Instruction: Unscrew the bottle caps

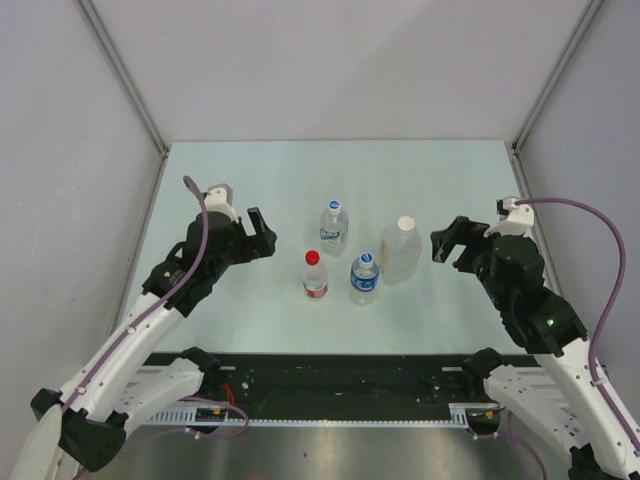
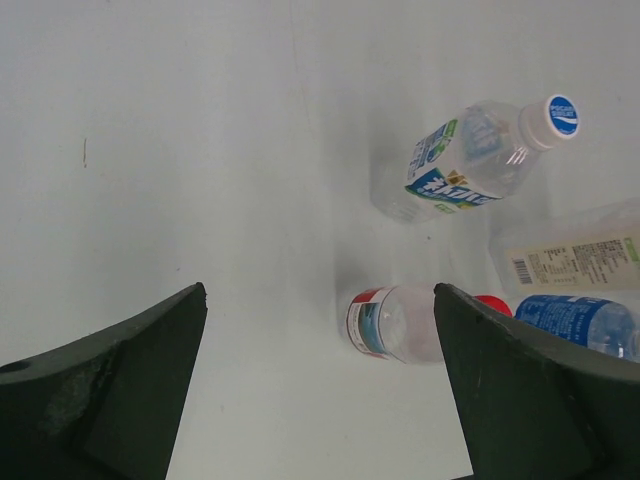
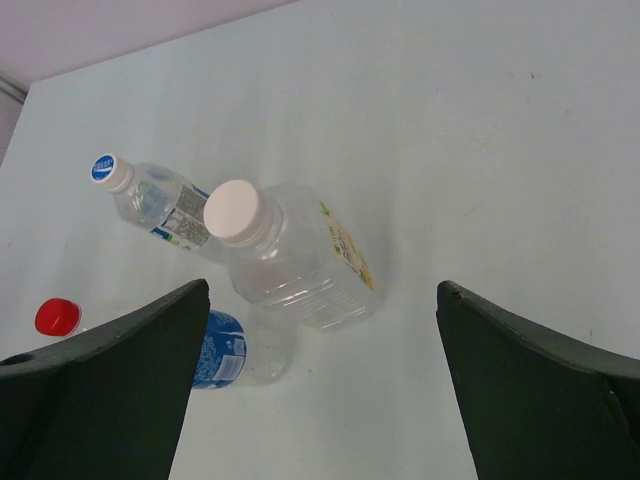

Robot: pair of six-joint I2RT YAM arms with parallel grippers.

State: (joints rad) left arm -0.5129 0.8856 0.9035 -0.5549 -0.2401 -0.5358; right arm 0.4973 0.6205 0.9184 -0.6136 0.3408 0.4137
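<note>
Spread fingers (image 2: 100, 390) flank capped bottles (image 2: 455, 170), untouched.

Four clear bottles stand upright in a loose cluster at the middle of the pale desk (image 1: 250, 180), each with its cap on. The white-and-blue-labelled bottle (image 1: 333, 232), with the rear blue cap (image 1: 334, 206), stands farthest back. Nearer the arms, the red-labelled bottle (image 1: 315, 283) with the red cap (image 1: 312, 257) and the blue-labelled bottle (image 1: 363, 284) with the front blue cap (image 1: 366, 258) stand side by side. The larger bottle (image 1: 399, 258), with the white cap (image 1: 405, 224), stands just beside the blue-labelled one on its right. The left end effector (image 1: 262, 232) hovers left of the cluster and the right end effector (image 1: 446, 246) right of it, both with jaws apart and holding nothing.
</note>
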